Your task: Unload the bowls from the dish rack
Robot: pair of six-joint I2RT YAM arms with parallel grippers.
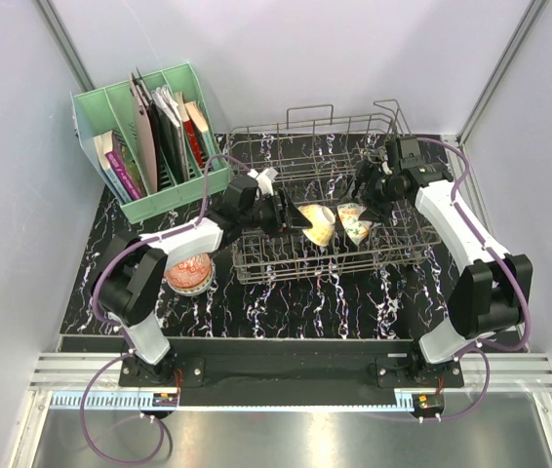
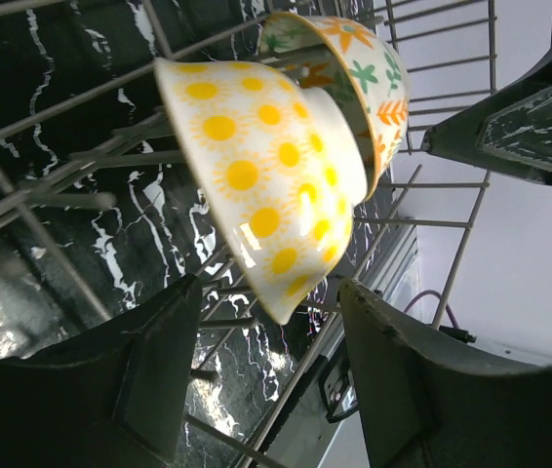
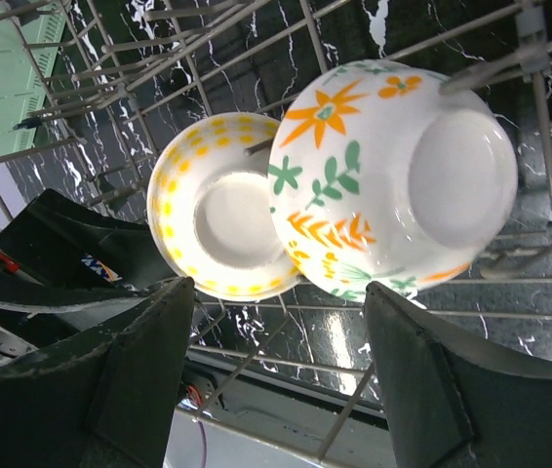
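Between the spread, empty fingers of the left gripper (image 2: 271,297), inside the large grey wire dish rack (image 1: 354,265): the small white ceramic bowl with yellow dots (image 2: 256,185), on edge among tines, close against the cream floral ceramic bowl (image 3: 374,175). Facing that one, the right gripper (image 3: 278,292), likewise wide open. Risk on lifting: catching the tines or tipping the neighbour, being so close. Both arms stretched forward, wrists turned inward.
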